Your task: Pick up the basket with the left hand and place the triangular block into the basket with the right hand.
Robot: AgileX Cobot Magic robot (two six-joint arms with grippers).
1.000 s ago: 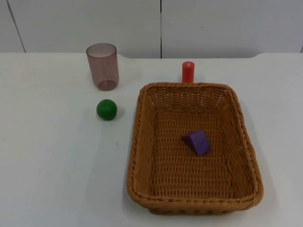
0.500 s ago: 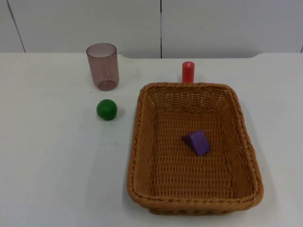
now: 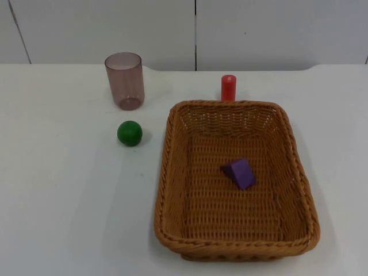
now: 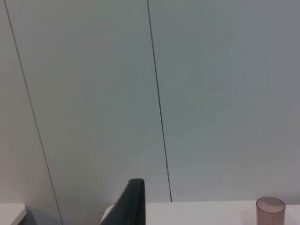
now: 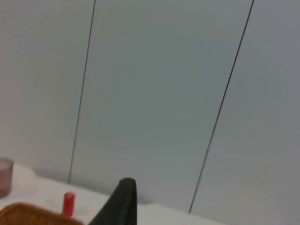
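Observation:
A brown wicker basket (image 3: 229, 105) stands on the white table, right of centre in the top view. Inside it, on the woven floor, lies the purple triangular block (image 3: 240, 173). My left gripper (image 4: 132, 205) is held back and faces the grey partition wall, far from the basket. My right gripper (image 5: 121, 202) is likewise drawn back toward the wall, with a piece of the basket's rim (image 5: 26, 212) beside it in the right wrist view. Neither gripper touches the basket or the block.
A translucent purple-brown cup (image 3: 124, 80) stands at the back left and also appears as the cup (image 4: 270, 210) in the left wrist view. A green ball (image 3: 130, 133) lies in front of it. A red cylinder (image 3: 229, 87) stands just behind the basket.

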